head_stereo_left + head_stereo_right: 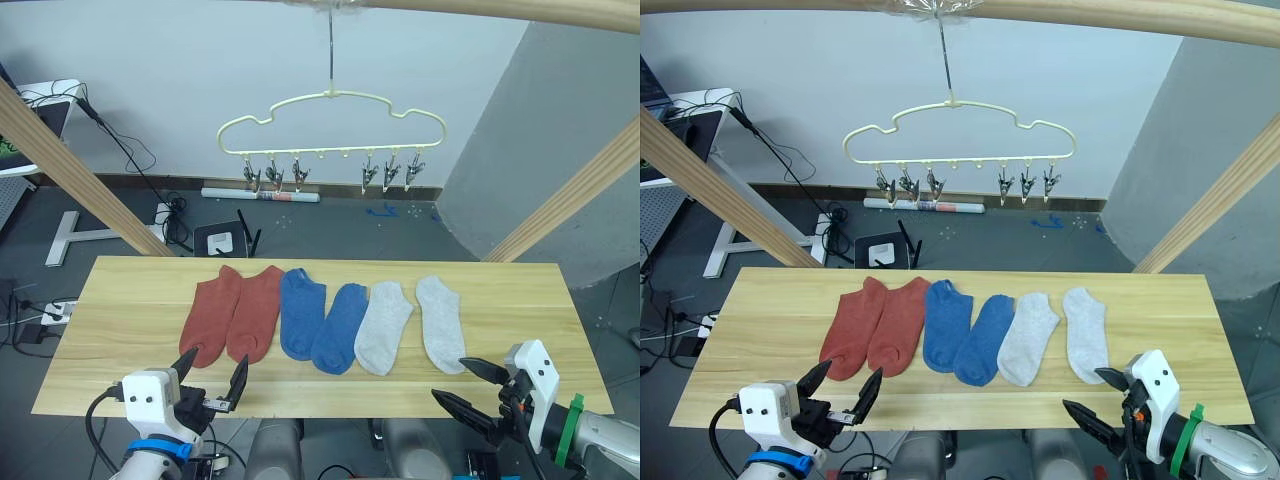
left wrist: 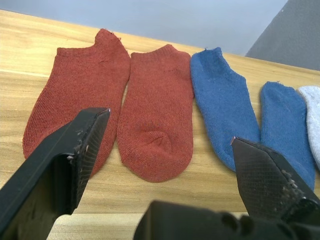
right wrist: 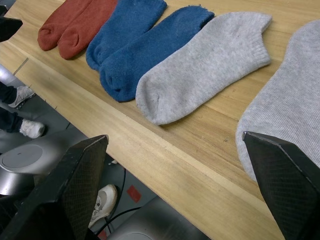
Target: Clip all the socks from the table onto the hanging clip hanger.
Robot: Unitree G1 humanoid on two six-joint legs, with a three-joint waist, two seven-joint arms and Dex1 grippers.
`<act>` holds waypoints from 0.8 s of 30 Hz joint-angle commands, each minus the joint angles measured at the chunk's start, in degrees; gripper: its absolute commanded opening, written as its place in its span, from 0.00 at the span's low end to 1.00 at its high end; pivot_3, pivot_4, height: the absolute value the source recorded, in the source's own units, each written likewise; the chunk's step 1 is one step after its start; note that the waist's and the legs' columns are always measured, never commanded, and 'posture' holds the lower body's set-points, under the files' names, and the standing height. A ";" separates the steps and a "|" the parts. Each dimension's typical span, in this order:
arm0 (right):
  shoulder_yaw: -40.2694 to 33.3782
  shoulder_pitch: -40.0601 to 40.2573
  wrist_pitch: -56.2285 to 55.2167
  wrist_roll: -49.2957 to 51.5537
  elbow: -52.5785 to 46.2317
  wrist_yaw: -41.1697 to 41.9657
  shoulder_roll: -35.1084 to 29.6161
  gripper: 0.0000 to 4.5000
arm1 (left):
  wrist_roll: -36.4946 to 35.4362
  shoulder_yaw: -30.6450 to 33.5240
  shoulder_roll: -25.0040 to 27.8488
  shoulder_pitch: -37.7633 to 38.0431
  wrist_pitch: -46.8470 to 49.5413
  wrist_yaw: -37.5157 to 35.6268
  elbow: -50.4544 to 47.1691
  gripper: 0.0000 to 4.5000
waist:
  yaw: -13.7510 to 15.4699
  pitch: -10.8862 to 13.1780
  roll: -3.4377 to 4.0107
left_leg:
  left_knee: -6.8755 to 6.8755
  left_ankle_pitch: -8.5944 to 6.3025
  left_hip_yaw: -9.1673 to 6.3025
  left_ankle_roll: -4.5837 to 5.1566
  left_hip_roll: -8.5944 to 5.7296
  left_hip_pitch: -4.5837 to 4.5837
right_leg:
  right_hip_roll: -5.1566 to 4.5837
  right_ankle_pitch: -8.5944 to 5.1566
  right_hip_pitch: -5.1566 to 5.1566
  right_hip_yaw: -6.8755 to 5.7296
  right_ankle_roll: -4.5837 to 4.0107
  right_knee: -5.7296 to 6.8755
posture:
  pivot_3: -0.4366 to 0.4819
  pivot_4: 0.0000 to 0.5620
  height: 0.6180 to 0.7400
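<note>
I stand in a lab test bay: bare grey floor (image 1: 330, 225), cables (image 1: 130, 150) trailing at ten o'clock, a plain wooden table (image 1: 120, 300) framed by timber poles (image 1: 70, 165).

Both arms are low at the near side, forearms reaching forward and slightly inward. The left gripper (image 1: 211, 375) has a white wrist housing with a blue band behind it; its two black fingers (image 2: 60, 165) are spread wide apart, tips pointing forward and up, holding nothing. The right gripper (image 1: 468, 384) has a white housing and a green band on the forearm; its black fingers (image 3: 75, 185) are likewise spread wide, pointing inward toward the left, empty.
</note>
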 commanded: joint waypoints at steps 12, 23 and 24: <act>-0.70 -0.18 -0.61 0.71 -1.78 0.58 -0.33 1.00 | -1.39 1.55 -0.06 1.06 -3.31 -2.11 0.98 1.00 | 0.00 0.00 0.00 | 0.01 0.00 0.00 0.00 0.00 0.00 | 0.00 0.00 0.01 0.00 0.00 0.01 | 0.31 0.55 1.00; -0.04 -1.52 -0.85 0.48 -1.71 0.82 -0.51 1.00 | -0.66 1.68 0.21 0.13 -4.00 -2.08 1.44 1.00 | 0.00 -0.01 -0.01 | 0.02 0.00 0.00 0.00 0.00 0.02 | 0.01 0.01 0.03 -0.01 0.01 0.04 | 0.31 0.55 1.00; 0.01 -1.70 -0.85 0.51 -1.82 0.85 -0.55 1.00 | -0.56 1.76 0.29 -0.11 -3.99 -2.00 1.46 1.00 | 0.00 -0.01 0.00 | 0.02 0.00 0.00 0.00 0.00 0.02 | 0.01 0.01 0.03 -0.01 0.01 0.04 | 0.31 0.55 1.00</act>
